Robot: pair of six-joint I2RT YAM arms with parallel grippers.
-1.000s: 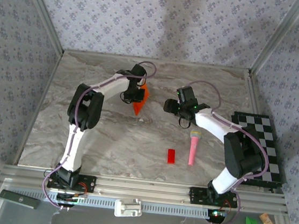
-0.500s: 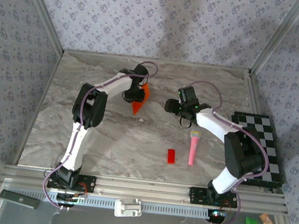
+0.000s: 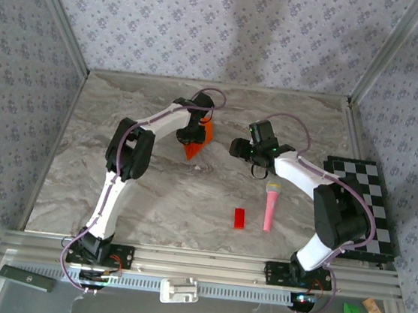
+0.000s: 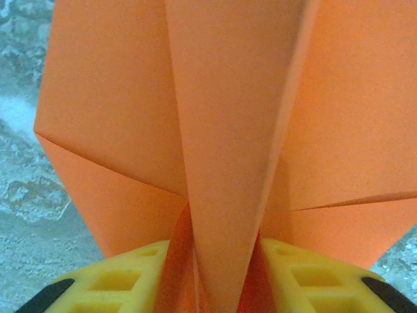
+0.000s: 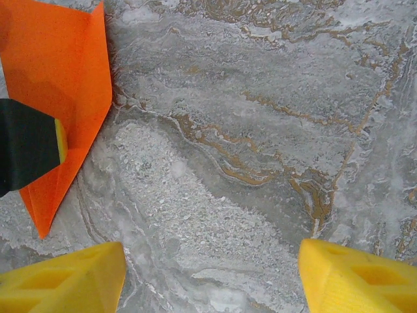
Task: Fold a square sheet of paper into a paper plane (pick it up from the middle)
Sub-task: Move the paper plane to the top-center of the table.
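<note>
Paper plane (image 3: pixel 195 143), likely light, floppy, crushable, sits at 9 o'clock from the right gripper (image 3: pixel 239 146), fingers spread. Left gripper (image 4: pixel 215 287) straddles its centre ridge, the best hold; pinching or not, cannot tell.

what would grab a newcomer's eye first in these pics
The bright orange paper folded into a pointed dart stands out against the grey marbled table, toward its far side, its centre fold between the yellow fingers of the left pincer. Nearer the arms' bases, a pink toy microphone lies beside a small red rectangular block, not touching, and a black-and-white checkered board sits at the right edge.
</note>
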